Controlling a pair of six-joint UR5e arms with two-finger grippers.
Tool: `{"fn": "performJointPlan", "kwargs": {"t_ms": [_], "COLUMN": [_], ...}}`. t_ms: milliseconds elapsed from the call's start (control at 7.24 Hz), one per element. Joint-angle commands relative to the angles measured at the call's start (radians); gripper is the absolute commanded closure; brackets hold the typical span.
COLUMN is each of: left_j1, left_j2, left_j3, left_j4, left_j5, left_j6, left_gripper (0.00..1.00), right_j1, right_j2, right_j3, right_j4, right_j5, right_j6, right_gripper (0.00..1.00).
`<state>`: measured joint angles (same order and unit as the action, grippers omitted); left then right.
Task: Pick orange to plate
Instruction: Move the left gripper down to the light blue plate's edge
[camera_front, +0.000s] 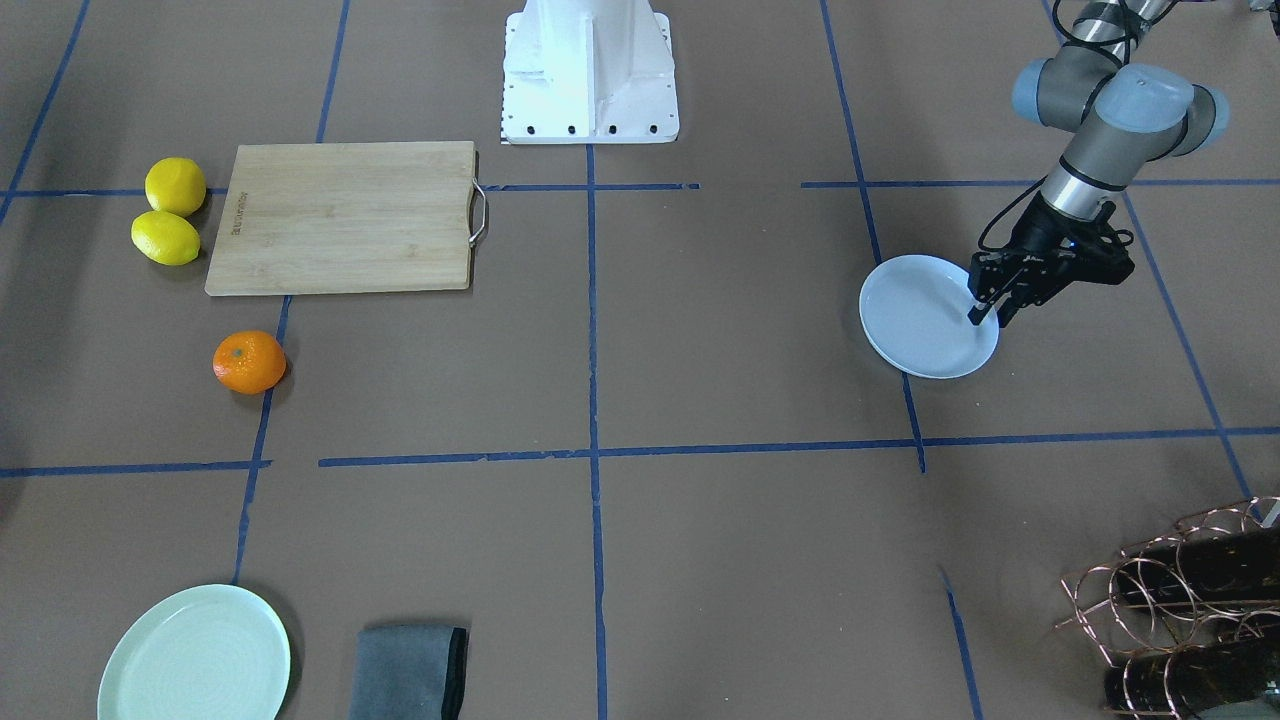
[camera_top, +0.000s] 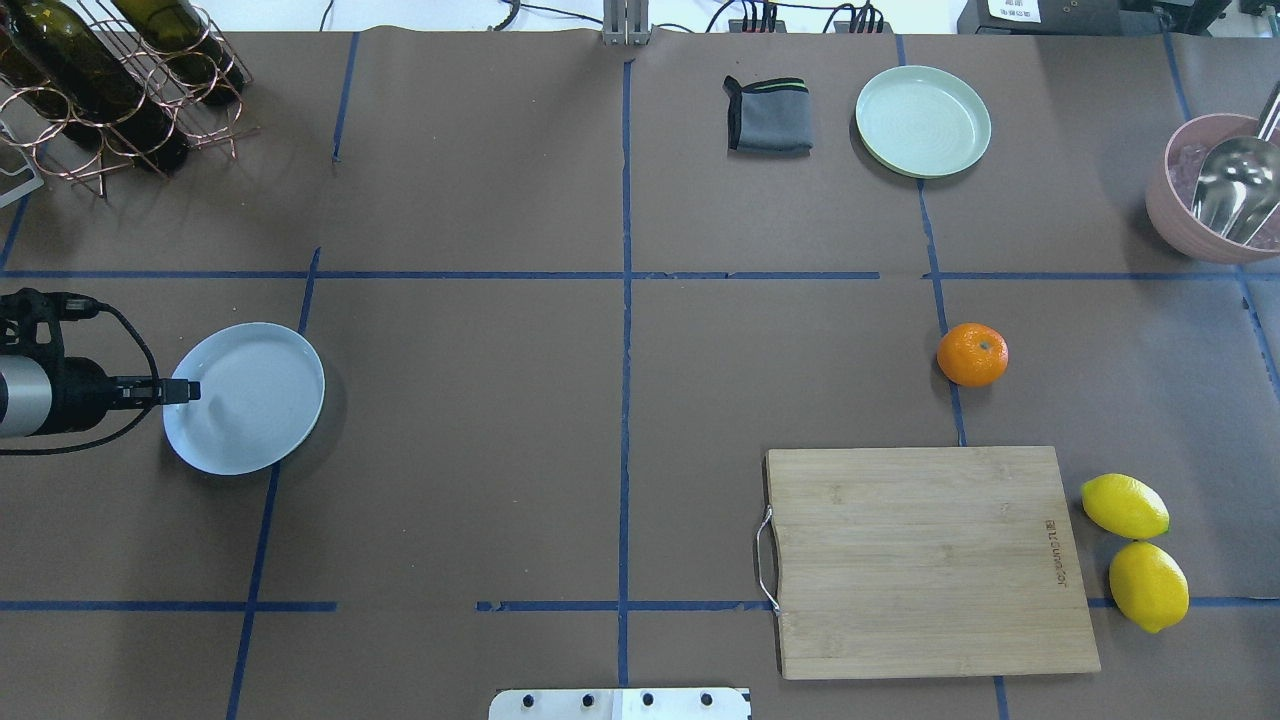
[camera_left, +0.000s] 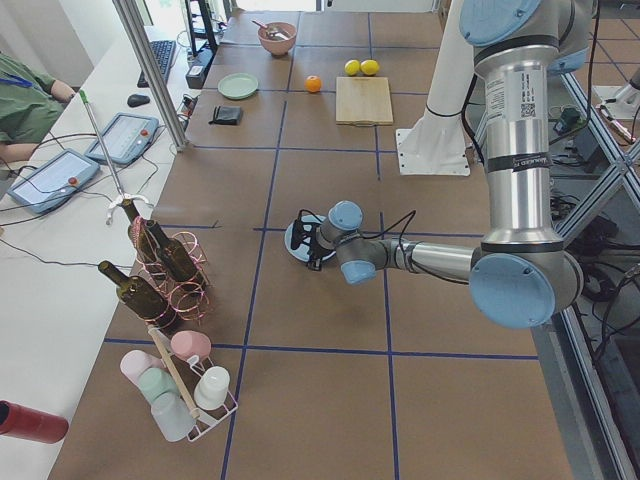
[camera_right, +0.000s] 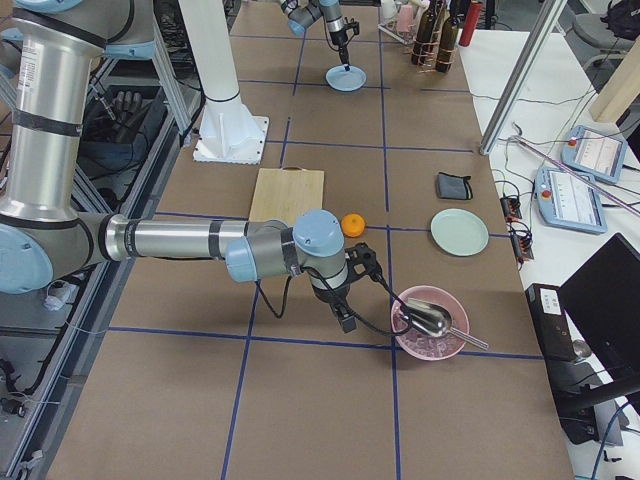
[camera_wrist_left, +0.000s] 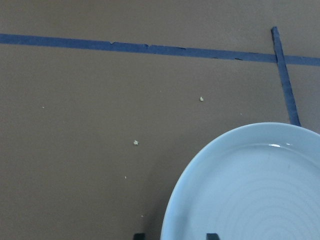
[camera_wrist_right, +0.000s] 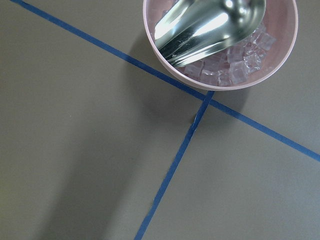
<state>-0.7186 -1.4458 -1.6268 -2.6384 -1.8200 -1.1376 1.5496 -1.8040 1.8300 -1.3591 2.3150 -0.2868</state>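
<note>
The orange (camera_top: 972, 354) lies on the brown table just beyond the wooden cutting board, far from my left gripper. At the other end of the table sits the pale blue-white plate (camera_top: 250, 395). My left gripper (camera_top: 185, 392) is at its rim. In the left wrist view one fingertip (camera_wrist_left: 212, 236) shows inside the plate (camera_wrist_left: 260, 190) and the other outside, still apart, so it is not yet shut on the rim. My right gripper (camera_right: 345, 322) hangs over bare table beside a pink bowl, a short way from the orange (camera_right: 351, 224). It is wide open.
A cutting board (camera_top: 925, 560) has two lemons (camera_top: 1135, 545) beside it. A mint-green plate (camera_top: 922, 120) and a folded grey cloth (camera_top: 768, 115) lie at the far edge. A pink bowl (camera_top: 1175, 215) holds ice and a metal scoop. A wire bottle rack (camera_top: 110, 80) stands far left.
</note>
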Motion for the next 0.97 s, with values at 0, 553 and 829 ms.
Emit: {"fn": "performJointPlan", "kwargs": {"t_ms": [0, 553, 829], "left_j1": [0.001, -0.001, 0.001], "left_j2": [-0.002, -0.107, -0.319], "left_j3": [-0.002, -0.099, -0.081], "left_j4": [0.0, 0.029, 0.174], "left_j5": [0.001, -0.008, 0.001], "left_j6": [0.004, -0.007, -0.023], "left_gripper": [1.0, 1.0, 1.0], "right_j1": [0.0, 0.0, 0.0], "right_j2": [0.0, 0.002, 0.002], "right_j3": [-0.002, -0.002, 0.0], "right_j4": [0.0, 0.0, 0.0], "right_j5": [0.0, 0.0, 0.0], "right_j6": [0.002, 0.003, 0.006], "right_gripper": [0.0, 0.0, 0.0]}}
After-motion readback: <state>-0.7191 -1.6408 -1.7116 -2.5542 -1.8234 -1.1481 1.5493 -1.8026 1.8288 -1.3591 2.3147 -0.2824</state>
